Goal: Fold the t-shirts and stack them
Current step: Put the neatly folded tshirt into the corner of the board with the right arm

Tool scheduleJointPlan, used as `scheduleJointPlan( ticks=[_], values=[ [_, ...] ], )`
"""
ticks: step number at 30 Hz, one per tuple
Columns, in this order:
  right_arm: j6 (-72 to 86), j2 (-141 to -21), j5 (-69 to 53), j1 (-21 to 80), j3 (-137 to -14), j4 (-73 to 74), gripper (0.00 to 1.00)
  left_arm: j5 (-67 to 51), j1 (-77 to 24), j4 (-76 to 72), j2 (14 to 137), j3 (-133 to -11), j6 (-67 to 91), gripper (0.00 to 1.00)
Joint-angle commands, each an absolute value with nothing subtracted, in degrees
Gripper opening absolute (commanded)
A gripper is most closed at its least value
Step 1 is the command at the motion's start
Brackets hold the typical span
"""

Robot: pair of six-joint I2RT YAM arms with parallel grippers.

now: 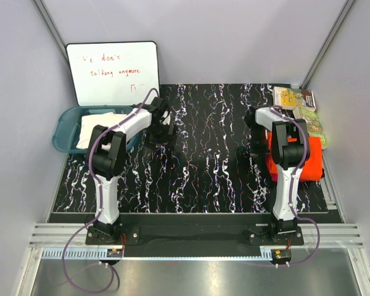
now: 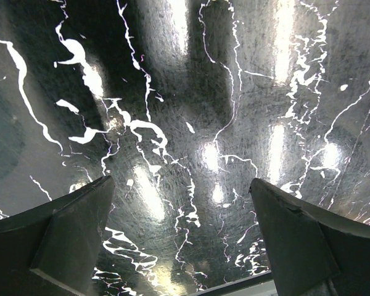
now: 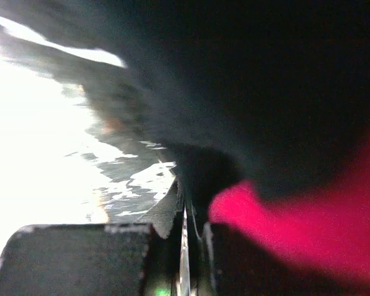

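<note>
counter: a black slab counter with white marble veins (image 1: 203,176) carries everything.
left end effector: the left end effector (image 1: 160,128) hovers over the counter just left of its centre, released, its jaws spread wide. the left wrist view shows only veined counter between its two dark fingers (image 2: 68,237).
right end effector: the right end effector (image 3: 185,216) is clenched, its fingers pressed together with only a hairline slit. blur hides whether any cloth is pinched. in the top view it points down at the right side of the counter.
orange shirt: a bright orange fabric t-shirt (image 1: 314,161) lies folded at the right edge of the counter, partly hidden by the right arm.
pink shirt: a magenta-pink soft fabric t-shirt (image 3: 296,237) fills the lower right of the right wrist view, just beside the clenched fingers, blurred.
white shirt: a cream-white fabric t-shirt (image 1: 98,126) lies inside a teal plastic tub (image 1: 60,134) at the far-left edge, beside the left arm.
background: a white dry-erase board with red handwriting (image 1: 111,71) leans behind the tub. colourful booklets (image 1: 296,102) sit at the far-right corner.
</note>
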State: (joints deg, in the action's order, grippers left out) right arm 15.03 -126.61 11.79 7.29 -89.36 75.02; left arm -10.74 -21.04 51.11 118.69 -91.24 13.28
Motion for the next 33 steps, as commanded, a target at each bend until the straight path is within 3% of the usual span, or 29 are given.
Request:
scheduleJointPlan(
  ticks=[1,11,16,20,23,33],
  values=[
    [13.89,-120.42,7.83,7.38,-96.93,71.28,0.15,-10.20,-20.65,50.36,115.23,-91.23,12.30,0.99],
    [12.13,-125.22,0.18,13.00,-116.95,69.61,0.70,-10.90,-20.30,49.83,113.82,-91.41,11.87,0.99],
    [12.39,-134.01,-1.93,15.99,-132.95,73.73,0.77,-10.81,-19.95,49.48,112.15,-91.14,11.25,0.99],
    [12.65,-143.25,-3.42,18.45,-151.05,78.14,0.88,-9.06,-19.51,49.57,111.10,-90.79,10.90,0.99],
    [13.53,-144.23,-5.71,19.42,-152.23,76.30,0.97,-6.69,-18.90,50.01,109.95,-90.70,10.90,0.99],
    [10.81,-142.57,-0.18,20.21,-145.99,74.27,1.00,-7.29,-15.91,49.84,109.07,-90.17,10.37,0.99]
  ],
)
